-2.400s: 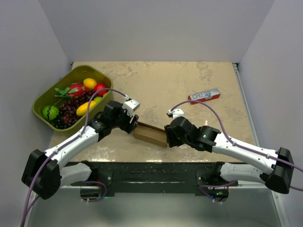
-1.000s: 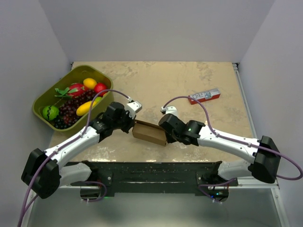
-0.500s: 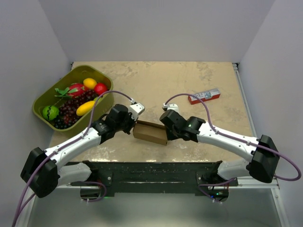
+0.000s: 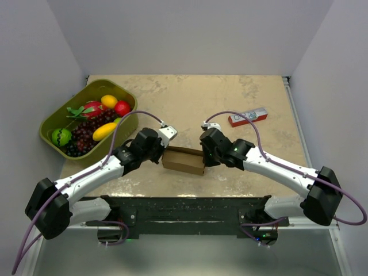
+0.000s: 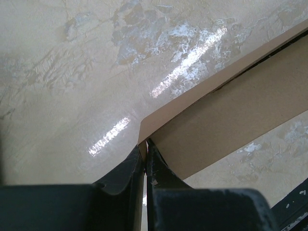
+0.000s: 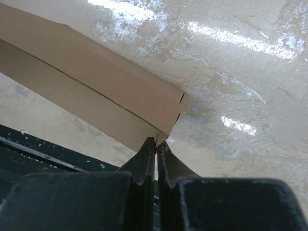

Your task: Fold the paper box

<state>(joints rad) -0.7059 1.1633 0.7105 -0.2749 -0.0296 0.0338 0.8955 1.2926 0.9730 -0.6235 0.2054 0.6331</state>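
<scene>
Pinching both ends of the paper box over the near middle of the table. My left gripper is clamped on its left flap edge, my right gripper on its right corner. Body looks folded; I judge the end flaps are left to do. Beyond: fruit tray, printed carton.

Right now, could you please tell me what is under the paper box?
Only the beige table shows beside the paper box; directly beneath, the cardboard hides everything.

Beige mottled table — green fruit tray left, red-and-white carton right; paper box front centre — contact unclear.
</scene>
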